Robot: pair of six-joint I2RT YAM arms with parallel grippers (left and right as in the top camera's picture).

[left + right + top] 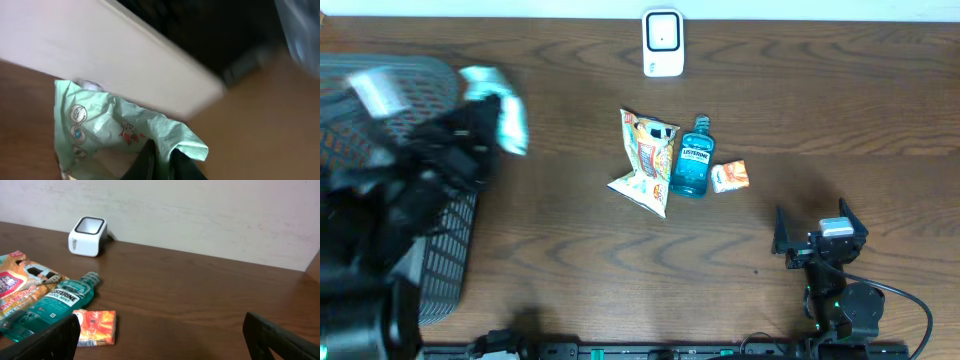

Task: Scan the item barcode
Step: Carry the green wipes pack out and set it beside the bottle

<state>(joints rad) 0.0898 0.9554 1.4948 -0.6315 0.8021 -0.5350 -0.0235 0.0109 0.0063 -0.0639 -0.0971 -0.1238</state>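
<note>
At the far left a grey mesh basket [448, 262] sits on the tabletop [570, 270], with the blurred left arm reaching across it. The left tool [162, 157] is clenched on a crumpled pale green packet [117, 132], pinching its edge. From overhead the packet shows just beside the basket's far corner, well left of the white barcode scanner [663, 43] at the back edge. Mid-table lie a snack bag [645, 160], touching a blue mouthwash bottle [692, 160], and a small orange packet [730, 177] just beside the bottle. To the right, the right tool [817, 235] hangs released, jaws spread wide, grasping nothing.
</note>
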